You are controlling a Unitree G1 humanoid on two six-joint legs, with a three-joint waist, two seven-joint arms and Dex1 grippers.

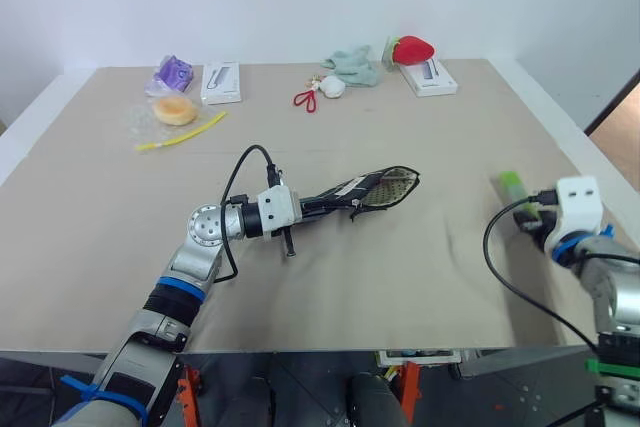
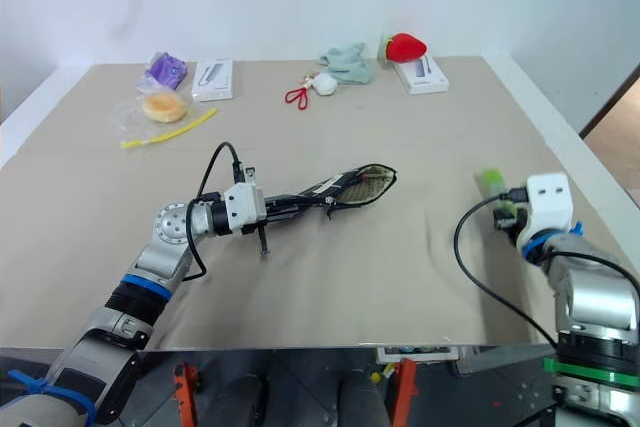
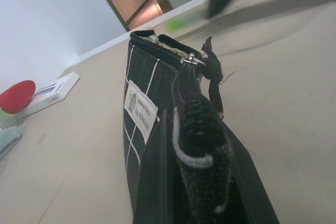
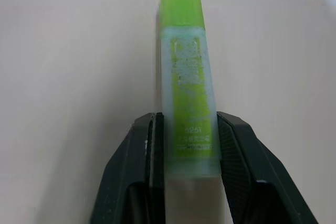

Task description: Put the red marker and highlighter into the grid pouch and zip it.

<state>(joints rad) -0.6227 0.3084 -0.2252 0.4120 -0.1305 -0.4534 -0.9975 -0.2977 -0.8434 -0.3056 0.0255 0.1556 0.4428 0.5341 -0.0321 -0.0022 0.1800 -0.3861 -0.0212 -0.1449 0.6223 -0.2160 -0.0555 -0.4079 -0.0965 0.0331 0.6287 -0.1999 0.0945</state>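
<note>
- The table is a wide beige surface, bare over most of its near half, with small things lined up along its far edge
- The grid pouch is held up off the table near the middle, its open mouth turned toward the right edge; the white label and the black zipper pull cord show in the left wrist view
- The left gripper points level toward the right edge, its fingers pressed together on the near end of the grid pouch
- The right gripper is close to the right edge of the table; its two black fingers sit against both sides of the highlighter's lower end, clamped on it
- The highlighter is light green, its cap end pointing away from the right gripper toward the far edge; whether it is lifted off the table I cannot tell
- Near the far right corner lie a white box, a red strawberry plush and a pale green cloth
- Toward the far left corner are another white box, a purple item, a round orange thing in clear wrap, and a thin yellow strip
- A small red loop-handled item lies beside a small white object at the middle of the far edge
</note>
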